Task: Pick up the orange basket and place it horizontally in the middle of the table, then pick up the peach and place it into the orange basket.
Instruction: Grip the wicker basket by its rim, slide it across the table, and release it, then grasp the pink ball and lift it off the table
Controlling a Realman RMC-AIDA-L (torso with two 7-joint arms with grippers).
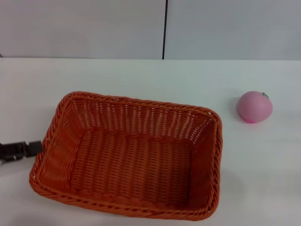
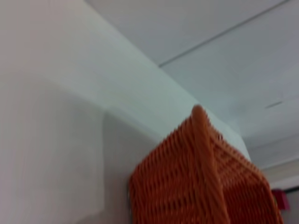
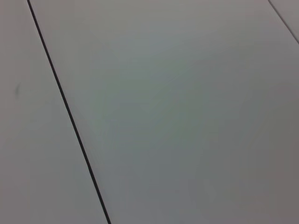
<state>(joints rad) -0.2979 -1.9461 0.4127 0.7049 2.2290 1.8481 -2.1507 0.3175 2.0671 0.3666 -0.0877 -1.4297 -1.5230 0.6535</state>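
Note:
The orange basket (image 1: 129, 155) lies on the white table (image 1: 141, 75), left of centre, with its long side running left to right and slightly turned. Nothing is inside it. The pink peach (image 1: 254, 107) rests on the table to the right of the basket, well apart from it. My left gripper (image 1: 34, 149) shows as a dark tip at the far left, low over the table and right beside the basket's left rim. The left wrist view shows the basket (image 2: 201, 182) close up from outside, by one corner. My right gripper is out of view.
A pale wall with a dark vertical seam (image 1: 165, 28) stands behind the table's far edge. The right wrist view shows only wall panels and a seam (image 3: 65, 107). Bare tabletop lies between basket and peach.

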